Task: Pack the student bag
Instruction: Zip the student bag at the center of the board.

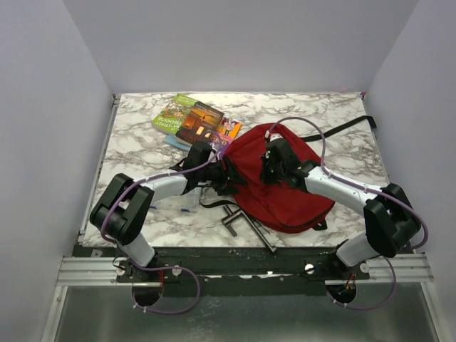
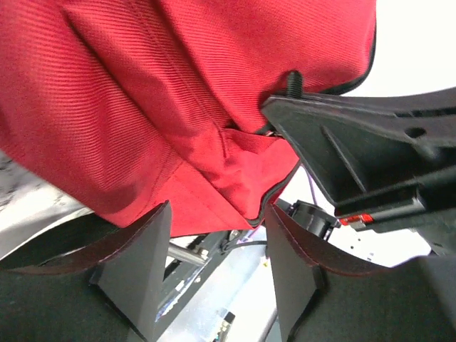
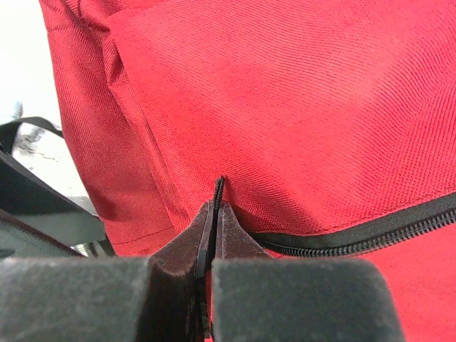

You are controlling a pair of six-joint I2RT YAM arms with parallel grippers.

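Books (image 1: pixel 196 121): far left, just beside the bag (image 1: pixel 285 199), which lies centre-right on the table (image 1: pixel 142 142).

Left gripper (image 2: pixel 217 214): fingers spread, with a fold of the bag's left edge hanging between them, unclamped.

Right gripper (image 3: pixel 214 206): pressed together, pinching the black zip pull (image 3: pixel 217 189) where the zip (image 3: pixel 356 239) ends.

Likely step: opening the bag. Close your left fingers on that fold first to anchor the fabric. Then draw the pull along the zip's line, low and slowly; the thin cord could slip out.
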